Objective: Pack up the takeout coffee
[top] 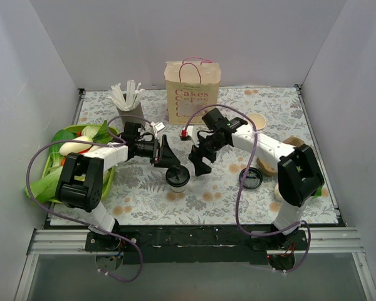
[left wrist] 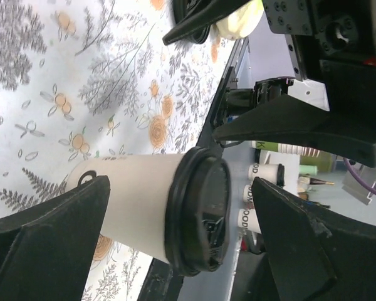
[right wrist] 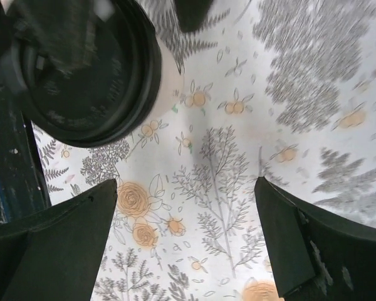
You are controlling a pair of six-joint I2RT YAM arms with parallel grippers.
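The takeout coffee [top: 177, 177], a white paper cup with a black lid, stands upright on the floral table near the middle. My left gripper [top: 168, 160] is open just behind and to the left of it. In the left wrist view the cup [left wrist: 138, 207] lies between the two spread fingers of the left gripper [left wrist: 180, 183], with a gap at the lid side. My right gripper [top: 200, 164] is open and empty just right of the cup. In the right wrist view the right gripper [right wrist: 185, 188] spans bare tablecloth, and the cup's lid [right wrist: 81, 69] is at the top left.
A cream "Cakes" paper bag [top: 192, 91] stands upright at the back centre. A loose black lid [top: 250, 178] lies to the right, with cream cups [top: 267, 164] beside it. A holder of white sticks [top: 130, 106] and a green basket of vegetables [top: 56, 166] are on the left.
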